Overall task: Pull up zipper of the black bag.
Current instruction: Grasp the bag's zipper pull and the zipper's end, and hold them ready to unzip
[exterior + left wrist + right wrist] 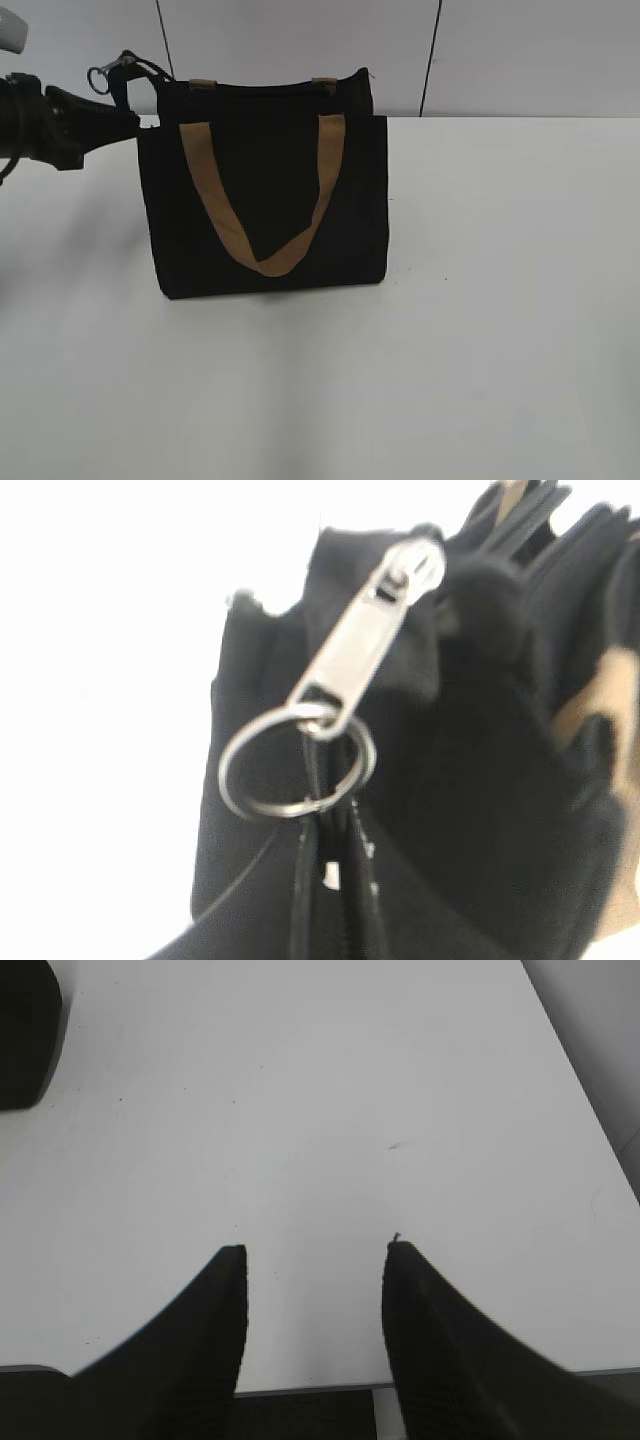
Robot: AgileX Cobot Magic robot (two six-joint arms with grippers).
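Silvery metal right at my left gripper (335, 880): one pull tab (365, 630) and one ring (296, 762) of the zipper (340, 910), jaws closed about the strip below, though what they pinch I cannot tell. Black bag (265, 200) beyond: soft, light, floppy; two tan straps (262, 200). Right gripper (312, 1270) jaws apart, empty, over bare bench (320, 1110).

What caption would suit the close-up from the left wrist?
Silvery zipper pull with key ring at the black bag top corner.
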